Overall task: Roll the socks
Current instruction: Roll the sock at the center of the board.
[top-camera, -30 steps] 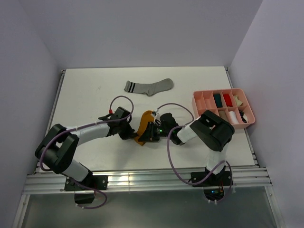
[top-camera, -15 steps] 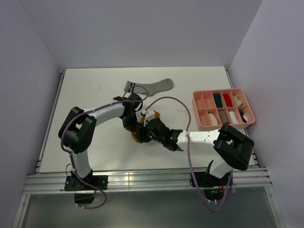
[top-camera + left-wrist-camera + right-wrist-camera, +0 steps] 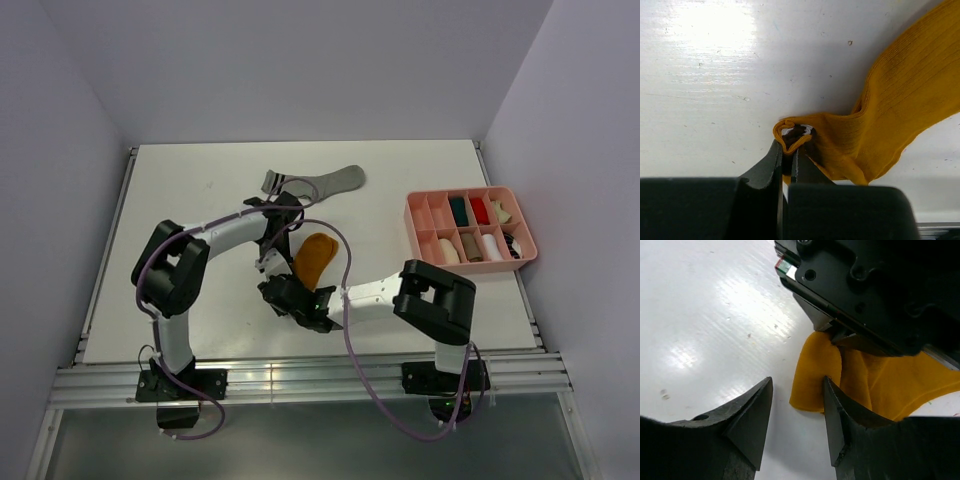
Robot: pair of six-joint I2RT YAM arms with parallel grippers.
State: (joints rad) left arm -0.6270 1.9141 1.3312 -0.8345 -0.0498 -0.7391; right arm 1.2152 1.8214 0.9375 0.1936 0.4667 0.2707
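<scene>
— Grip status, left?
— My left gripper (image 3: 787, 150) is pinched tight on a folded edge of the mustard sock (image 3: 900, 100).
— Right?
— My right gripper (image 3: 797, 382) stands parted, holding nothing; the sock lies just ahead of its fingertips.

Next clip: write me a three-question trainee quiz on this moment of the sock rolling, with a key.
1. True or false: the left gripper is shut on an edge of the mustard sock.
2. Pick one. The right gripper is: A) open, holding nothing, beside the mustard sock; B) shut on the mustard sock; C) out of every view.
3. Short answer: which sock lies flat farther back, held by neither gripper?

Key
1. True.
2. A.
3. The grey sock.
</scene>
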